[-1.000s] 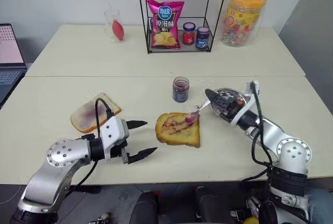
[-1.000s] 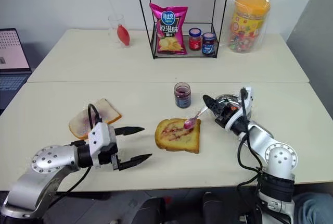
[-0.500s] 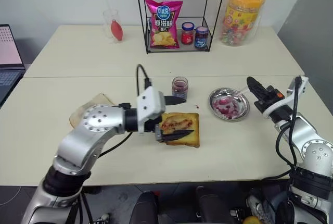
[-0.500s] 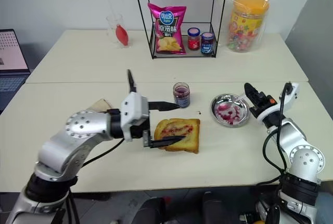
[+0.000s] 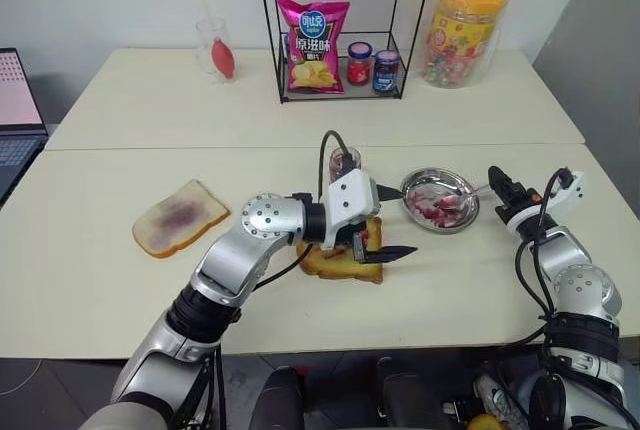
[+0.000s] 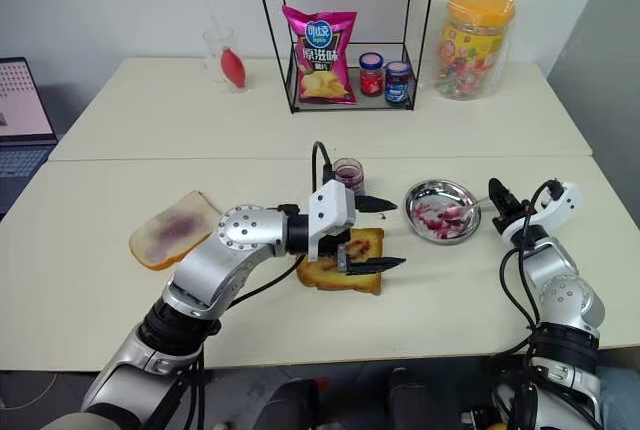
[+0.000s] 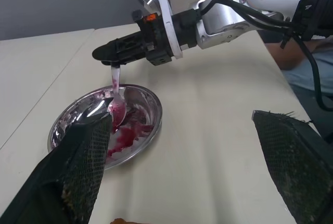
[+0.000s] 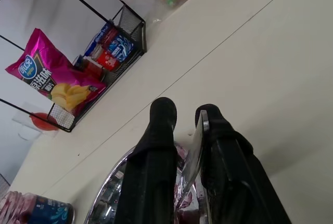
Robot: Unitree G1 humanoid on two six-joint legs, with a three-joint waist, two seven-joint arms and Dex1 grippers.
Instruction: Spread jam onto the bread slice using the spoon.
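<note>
Most of your task looks done: jam coats the bread [image 6: 345, 258] under your wide-open, empty left gripper [image 6: 378, 233], while at 3 o'clock your right gripper [image 7: 112, 56], slightly parted, lowers the spoon [image 7: 115, 99] into the dish [image 6: 441, 208].

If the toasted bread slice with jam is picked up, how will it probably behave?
The thick golden toasted bread slice probably stays stiff, since it looks thick with a brown crust. Its glossy jam-smeared top is likely sticky. It seems light, so a push would probably slide it.
</note>
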